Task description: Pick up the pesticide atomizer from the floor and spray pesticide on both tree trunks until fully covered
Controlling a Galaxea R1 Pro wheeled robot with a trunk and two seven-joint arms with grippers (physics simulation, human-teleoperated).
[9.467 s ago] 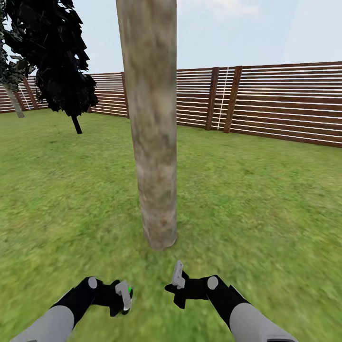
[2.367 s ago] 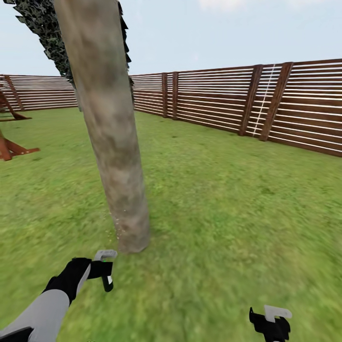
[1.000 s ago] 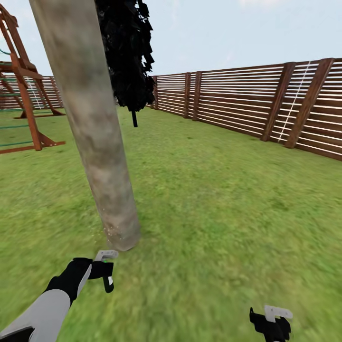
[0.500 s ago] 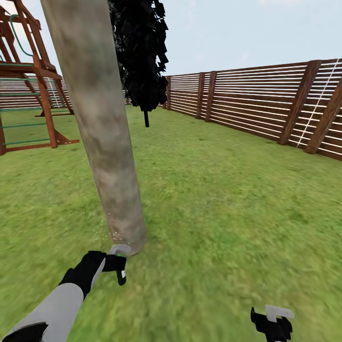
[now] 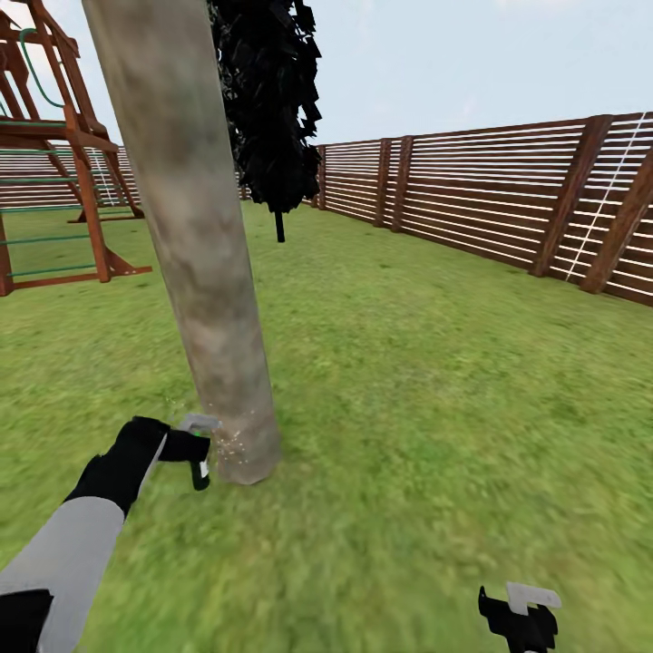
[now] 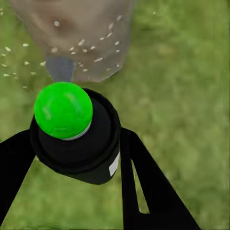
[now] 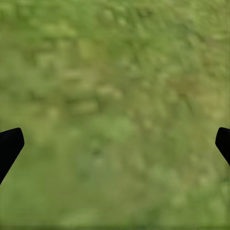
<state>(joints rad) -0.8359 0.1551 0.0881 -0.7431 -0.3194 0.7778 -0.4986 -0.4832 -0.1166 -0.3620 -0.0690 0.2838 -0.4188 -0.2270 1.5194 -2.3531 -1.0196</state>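
Your left gripper (image 5: 195, 446) is clamped on the pesticide atomizer (image 6: 76, 136), its black body and green cap (image 6: 63, 109) pinched between the two black fingers (image 6: 143, 187). Just ahead of the nozzle stands the tree trunk (image 5: 195, 236), its base flecked with pale spray droplets (image 6: 91, 52). Your right gripper (image 5: 519, 609) hangs low over the lawn (image 5: 435, 381), well apart from the trunk, fingers spread wide and holding nothing.
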